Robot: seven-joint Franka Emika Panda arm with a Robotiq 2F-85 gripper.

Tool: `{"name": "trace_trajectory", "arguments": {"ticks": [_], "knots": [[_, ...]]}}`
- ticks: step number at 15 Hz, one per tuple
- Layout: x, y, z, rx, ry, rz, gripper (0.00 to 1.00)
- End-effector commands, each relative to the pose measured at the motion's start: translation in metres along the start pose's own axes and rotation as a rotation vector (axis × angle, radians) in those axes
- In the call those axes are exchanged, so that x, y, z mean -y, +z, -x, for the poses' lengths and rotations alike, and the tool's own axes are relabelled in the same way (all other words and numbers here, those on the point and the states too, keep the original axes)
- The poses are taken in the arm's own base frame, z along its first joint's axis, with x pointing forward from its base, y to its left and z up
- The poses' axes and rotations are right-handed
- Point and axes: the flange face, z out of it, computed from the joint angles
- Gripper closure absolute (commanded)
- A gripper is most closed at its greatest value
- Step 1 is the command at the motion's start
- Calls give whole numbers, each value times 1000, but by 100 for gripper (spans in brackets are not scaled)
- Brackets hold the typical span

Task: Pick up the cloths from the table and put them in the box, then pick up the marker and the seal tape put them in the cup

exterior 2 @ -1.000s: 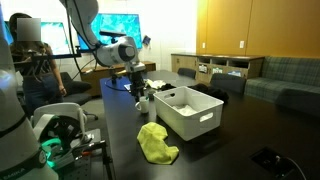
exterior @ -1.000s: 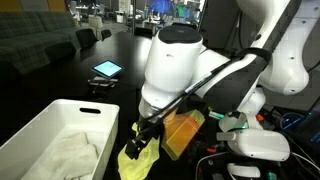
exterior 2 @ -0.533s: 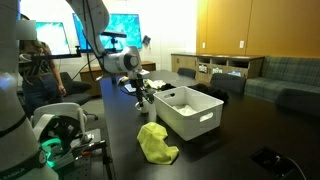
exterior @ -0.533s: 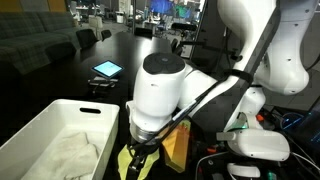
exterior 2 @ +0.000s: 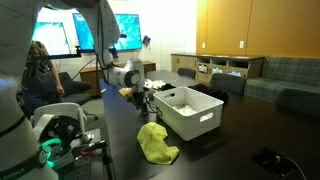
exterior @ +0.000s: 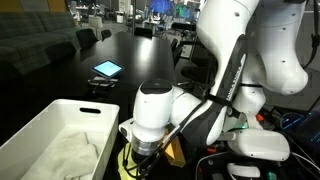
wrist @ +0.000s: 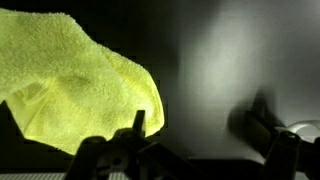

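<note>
A yellow cloth (exterior 2: pixel 156 142) lies crumpled on the dark table, beside the white box (exterior 2: pixel 190 112). In the wrist view the yellow cloth (wrist: pixel 75 85) fills the upper left, with one finger at its edge. My gripper (wrist: pixel 200 130) is open and empty over the edge of the cloth. In an exterior view the gripper (exterior: pixel 135 160) points down next to the box (exterior: pixel 60 130), with a bit of the yellow cloth (exterior: pixel 123 168) under it. A white cloth (exterior: pixel 68 152) lies inside the box. Marker, seal tape and cup do not show clearly.
A tablet (exterior: pixel 106 69) lies further back on the table. An orange object (exterior: pixel 176 150) sits behind the arm. The arm's own base (exterior 2: pixel 60 135) and cables stand at the table's near end. A person (exterior 2: pixel 40 70) stands beyond.
The arm has swung down and toward the yellow cloth beside the box. The gripper has stayed open and holds nothing.
</note>
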Motion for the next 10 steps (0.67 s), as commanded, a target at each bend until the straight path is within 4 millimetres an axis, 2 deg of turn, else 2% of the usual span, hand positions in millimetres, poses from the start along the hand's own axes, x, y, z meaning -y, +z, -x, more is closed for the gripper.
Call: {"name": "trace_trajectory", "arguments": {"ticks": [1, 7, 10], "knots": [[-20, 21, 0, 12, -96, -81, 0], [-62, 38, -7, 70, -135, -80, 0], [-72, 38, -14, 77, -118, -21, 0]]}}
